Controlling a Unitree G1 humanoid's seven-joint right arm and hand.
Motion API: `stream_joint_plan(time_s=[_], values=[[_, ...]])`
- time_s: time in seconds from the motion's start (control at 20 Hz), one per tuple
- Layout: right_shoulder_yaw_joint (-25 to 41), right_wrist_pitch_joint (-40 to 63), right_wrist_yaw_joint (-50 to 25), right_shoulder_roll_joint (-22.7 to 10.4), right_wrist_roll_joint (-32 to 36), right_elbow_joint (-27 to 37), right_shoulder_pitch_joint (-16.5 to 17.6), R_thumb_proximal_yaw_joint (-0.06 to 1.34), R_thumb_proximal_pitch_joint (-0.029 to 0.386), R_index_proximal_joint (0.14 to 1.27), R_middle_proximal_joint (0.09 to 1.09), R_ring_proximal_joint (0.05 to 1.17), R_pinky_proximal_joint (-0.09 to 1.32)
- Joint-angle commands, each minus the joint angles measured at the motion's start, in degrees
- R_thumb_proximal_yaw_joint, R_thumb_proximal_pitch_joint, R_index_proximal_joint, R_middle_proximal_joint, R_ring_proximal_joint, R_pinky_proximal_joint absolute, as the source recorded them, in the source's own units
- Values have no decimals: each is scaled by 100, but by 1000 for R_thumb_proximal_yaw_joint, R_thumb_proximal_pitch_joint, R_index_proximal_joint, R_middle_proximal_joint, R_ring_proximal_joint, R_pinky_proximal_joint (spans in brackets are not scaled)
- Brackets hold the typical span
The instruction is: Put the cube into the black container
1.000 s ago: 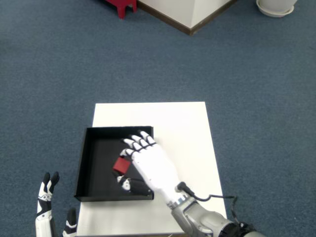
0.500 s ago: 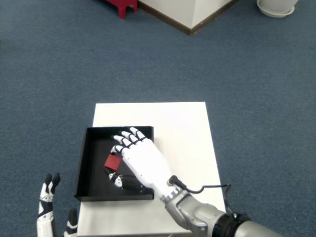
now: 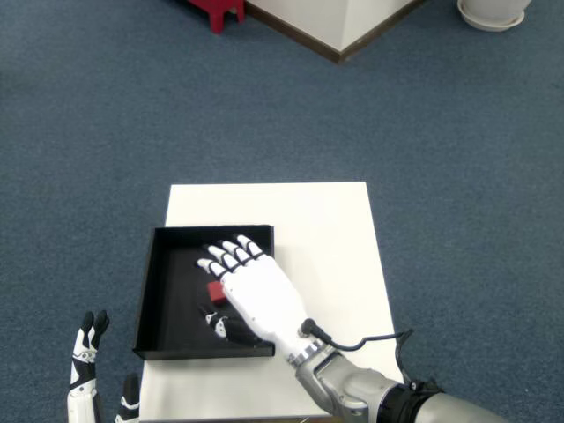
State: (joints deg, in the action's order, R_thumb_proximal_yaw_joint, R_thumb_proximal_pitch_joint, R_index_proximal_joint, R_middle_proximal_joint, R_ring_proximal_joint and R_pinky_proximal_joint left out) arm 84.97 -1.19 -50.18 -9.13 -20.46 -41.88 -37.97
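The black container [image 3: 152, 291] sits on the left half of the white table [image 3: 326, 238]. My right hand [image 3: 256, 295] hovers over its inside, palm down, fingers [image 3: 225, 256] stretched out and spread. The red cube [image 3: 216, 292] shows as a small patch at the left edge of my palm, inside the container and low against its floor. Most of the cube is visible beside the hand. My thumb [image 3: 225, 328] lies below the cube with a dark gap between them, so the hand looks open.
The left hand [image 3: 86, 370] hangs off the table's lower left corner, over the blue carpet. A red stool [image 3: 216, 11] and a white wall corner [image 3: 339, 31] stand far off at the top. A white pot [image 3: 493, 13] sits top right.
The hand moved left over the container and straightened its fingers. The cube, held beside the index finger before, now shows smaller and closer to the palm.
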Motion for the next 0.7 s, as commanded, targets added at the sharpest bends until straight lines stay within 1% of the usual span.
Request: stream_joint_plan(time_s=[0.05,0.3,0.4,0.45,0.5,0.55,0.6,0.65,0.7], values=[[-119,-53,-454,43,48,96,-164,800,171,361,189,220,146],[-132,-7,-766,20,24,58,-26,788,191,368,183,214,129],[-271,208,-1288,-73,133,305,195,755,195,359,178,206,117],[-417,442,-1662,-214,217,585,390,667,185,359,182,208,119],[-551,654,-1931,-404,305,855,550,528,168,356,184,208,116],[-631,802,-2104,-633,349,1111,667,420,157,349,184,206,107],[-660,887,-2266,-900,337,1398,796,354,153,342,183,205,99],[-675,918,-2410,-1134,308,1633,922,329,151,339,183,206,98],[-683,938,-2630,-1486,275,1928,1168,314,151,335,185,208,97]])
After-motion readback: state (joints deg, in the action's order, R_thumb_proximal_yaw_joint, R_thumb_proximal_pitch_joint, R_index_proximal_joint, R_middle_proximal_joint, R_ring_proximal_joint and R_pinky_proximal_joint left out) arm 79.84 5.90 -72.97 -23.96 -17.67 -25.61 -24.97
